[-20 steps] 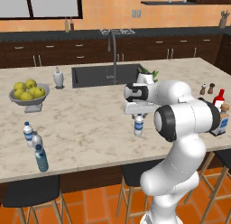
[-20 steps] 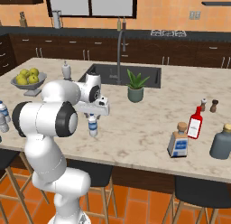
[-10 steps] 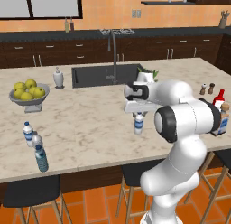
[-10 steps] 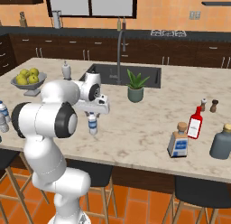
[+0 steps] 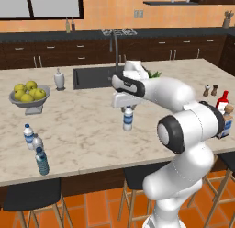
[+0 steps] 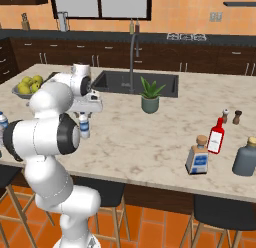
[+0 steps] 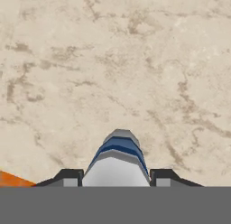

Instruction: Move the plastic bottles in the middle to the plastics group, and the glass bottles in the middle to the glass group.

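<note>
Clear plastic bottle (image 5: 128, 119) stands on smooth, beige-veined marble counter (image 5: 87, 123).

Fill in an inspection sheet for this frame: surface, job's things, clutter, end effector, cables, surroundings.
Surface: marble island counter, sink set in its far side.
Job's things: blue-label water bottle upright mid-counter; plastics group at the near left edge; cork-stoppered bottle beside the red bottle at the right.
Clutter: fruit bowl, white dispenser, potted plant, two shakers, grey bottle.
End effector: end effector straddles the water bottle's top, a finger on each side; firm contact cannot be told.
Cables: nothing seen.
Surroundings: dark cabinets, orange wall, stools at the near side.
</note>
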Controlling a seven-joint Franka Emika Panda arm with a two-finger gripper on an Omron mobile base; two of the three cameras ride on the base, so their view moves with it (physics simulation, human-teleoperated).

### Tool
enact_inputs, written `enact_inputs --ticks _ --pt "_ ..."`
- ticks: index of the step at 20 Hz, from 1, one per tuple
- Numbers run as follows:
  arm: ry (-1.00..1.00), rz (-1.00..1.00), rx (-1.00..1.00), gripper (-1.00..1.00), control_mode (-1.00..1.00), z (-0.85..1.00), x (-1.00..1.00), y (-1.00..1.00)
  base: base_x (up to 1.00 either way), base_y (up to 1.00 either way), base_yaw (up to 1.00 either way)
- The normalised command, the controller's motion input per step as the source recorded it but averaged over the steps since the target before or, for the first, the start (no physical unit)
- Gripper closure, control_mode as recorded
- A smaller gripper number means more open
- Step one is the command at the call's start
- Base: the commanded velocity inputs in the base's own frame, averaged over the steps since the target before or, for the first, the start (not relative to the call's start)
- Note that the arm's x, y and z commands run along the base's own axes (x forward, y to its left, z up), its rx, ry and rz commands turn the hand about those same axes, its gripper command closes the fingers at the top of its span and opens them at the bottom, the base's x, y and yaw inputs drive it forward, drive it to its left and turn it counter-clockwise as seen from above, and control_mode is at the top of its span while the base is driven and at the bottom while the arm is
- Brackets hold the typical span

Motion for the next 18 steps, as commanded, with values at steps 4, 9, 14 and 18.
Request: enact_inputs --ticks 4,9,14,18 --pt "0.06 0.39 0.0 1.0 -1.0 0.33 -0.39 1.0 0.0 0.0 0.0" --pt "0.0 0.39 0.0 1.0 -1.0 -0.01 -0.26 1.0 0.0 0.0 0.0" --pt "0.0 0.4 0.0 1.0 -1.0 -0.18 0.0 0.76 0.0 0.0 0.0" --pt "0.0 0.4 0.0 1.0 -1.0 -0.2 0.0 0.57 0.0 0.0 0.0"
